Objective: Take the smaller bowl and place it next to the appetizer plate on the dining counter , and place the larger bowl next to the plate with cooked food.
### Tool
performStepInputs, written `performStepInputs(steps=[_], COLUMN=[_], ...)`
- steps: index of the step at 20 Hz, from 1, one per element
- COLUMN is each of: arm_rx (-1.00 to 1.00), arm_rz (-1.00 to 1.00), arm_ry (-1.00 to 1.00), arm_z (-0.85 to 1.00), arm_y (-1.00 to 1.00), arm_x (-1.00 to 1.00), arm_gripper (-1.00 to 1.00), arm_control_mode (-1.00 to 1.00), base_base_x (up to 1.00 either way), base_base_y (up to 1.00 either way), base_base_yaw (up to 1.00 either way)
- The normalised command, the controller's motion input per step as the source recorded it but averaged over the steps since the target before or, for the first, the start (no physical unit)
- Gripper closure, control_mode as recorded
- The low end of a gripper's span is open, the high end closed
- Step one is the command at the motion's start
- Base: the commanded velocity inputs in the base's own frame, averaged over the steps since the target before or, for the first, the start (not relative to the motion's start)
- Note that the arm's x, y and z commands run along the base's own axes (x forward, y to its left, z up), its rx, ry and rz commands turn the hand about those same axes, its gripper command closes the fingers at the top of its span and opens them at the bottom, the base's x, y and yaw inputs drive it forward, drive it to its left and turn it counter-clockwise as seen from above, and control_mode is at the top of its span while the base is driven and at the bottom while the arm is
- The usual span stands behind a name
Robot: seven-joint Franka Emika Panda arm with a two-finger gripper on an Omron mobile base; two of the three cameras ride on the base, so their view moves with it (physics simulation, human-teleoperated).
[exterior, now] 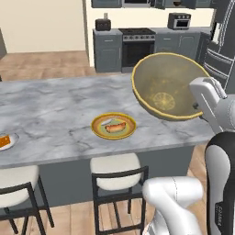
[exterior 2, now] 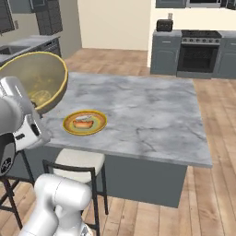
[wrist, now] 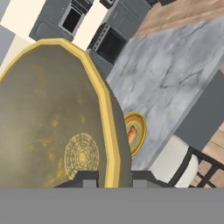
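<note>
Hand view shows fingers (wrist: 111, 177) pinched tight on the larger bowl (wrist: 52, 118) rim; level it, lower gently beside the plate with cooked food (exterior: 114, 125).

No readable text, label, brand, number or sign is showing in any of the three views. The faint markings are sitting on the dark parts of the robot arm (exterior: 219, 215) at the lower right of the left base view and at the left of the right base view, and they are appearing too small and blurred to make out as letters. The drawing inside the larger bowl (exterior: 170, 85) is showing a round pattern of rings, a picture with no writing. The oven (exterior: 137, 47) and the small appliances (exterior: 179, 20) on the far worktop are carrying no legible lettering.
</note>
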Motion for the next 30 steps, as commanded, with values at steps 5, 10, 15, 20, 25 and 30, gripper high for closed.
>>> performStepInputs(steps=[5, 10, 15, 20, 25, 30], arm_rx=[0.00, 0.00, 0.00, 0.00, -0.06, -0.02], arm_rz=[0.00, 0.00, 0.05, 0.05, 0.00, 0.00], arm_ry=[0.00, 0.00, 0.02, 0.01, 0.10, 0.19], arm_z=[0.00, 0.00, -0.30, -0.75, -0.73, -0.47], arm_y=[0.00, 0.00, -0.37, -0.55, -0.33, -0.44], arm_x=[0.00, 0.00, 0.80, 1.00, 1.00, 0.76], arm_gripper=[1.00, 1.00, 1.00, 1.00, 1.00, 1.00], arm_control_mode=[1.00, 1.00, -1.00, -1.00, -1.00, -1.00], base_base_x=[1.00, 1.00, 0.20, 0.00, 0.00, 0.00], base_base_y=[-0.06, 0.00, 0.00, 0.00, 0.00, 0.00], base_base_yaw=[0.05, 0.05, 0.02, 0.00, 0.00, 0.00])
